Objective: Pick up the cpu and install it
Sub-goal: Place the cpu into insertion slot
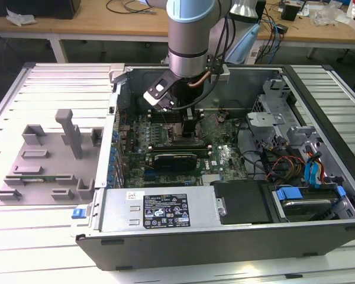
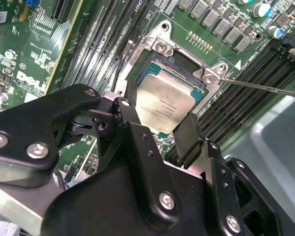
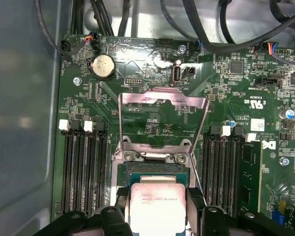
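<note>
Grey tray (image 1: pixel 47 171) on the desk (image 1: pixel 29 248), well off to the exterior view's left of the socket. Next, the open computer case (image 1: pixel 225 242), into which the arm reaches from above. Within it, the pincer (image 2: pixel 156 115) is closed on the cpu (image 2: pixel 167 98), one finger against each of two opposite edges. The cpu lies between the fingers, directly over the socket (image 2: pixel 184 64) and slightly tilted to it; whether it is seated cannot be told. The load plate (image 3: pixel 137 98) stands raised behind the socket, and the lever (image 2: pixel 260 87) is swung clear.
</note>
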Controlling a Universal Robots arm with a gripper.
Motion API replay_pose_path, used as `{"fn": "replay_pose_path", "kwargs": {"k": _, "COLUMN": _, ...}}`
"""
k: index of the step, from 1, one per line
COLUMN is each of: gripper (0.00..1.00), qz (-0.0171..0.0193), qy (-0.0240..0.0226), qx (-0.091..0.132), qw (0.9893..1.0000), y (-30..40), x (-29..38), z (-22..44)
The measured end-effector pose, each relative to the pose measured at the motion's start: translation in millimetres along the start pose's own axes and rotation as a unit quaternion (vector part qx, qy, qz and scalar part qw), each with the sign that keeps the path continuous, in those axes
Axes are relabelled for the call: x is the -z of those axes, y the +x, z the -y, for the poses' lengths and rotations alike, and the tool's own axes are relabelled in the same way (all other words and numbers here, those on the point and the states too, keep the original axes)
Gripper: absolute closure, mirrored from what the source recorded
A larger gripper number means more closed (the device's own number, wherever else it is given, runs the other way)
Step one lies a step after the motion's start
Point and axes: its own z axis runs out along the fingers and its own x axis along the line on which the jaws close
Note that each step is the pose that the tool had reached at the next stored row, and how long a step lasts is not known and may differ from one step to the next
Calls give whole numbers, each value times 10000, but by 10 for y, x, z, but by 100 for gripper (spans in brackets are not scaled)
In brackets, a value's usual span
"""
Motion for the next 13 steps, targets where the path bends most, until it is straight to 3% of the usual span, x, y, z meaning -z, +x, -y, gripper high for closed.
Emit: {"fn": "replay_pose_path", "kwargs": {"k": 13, "gripper": 45, "qz": 5, "qy": 2, "qx": -90, "qw": 10000, "y": 2, "x": -95, "z": 5}}
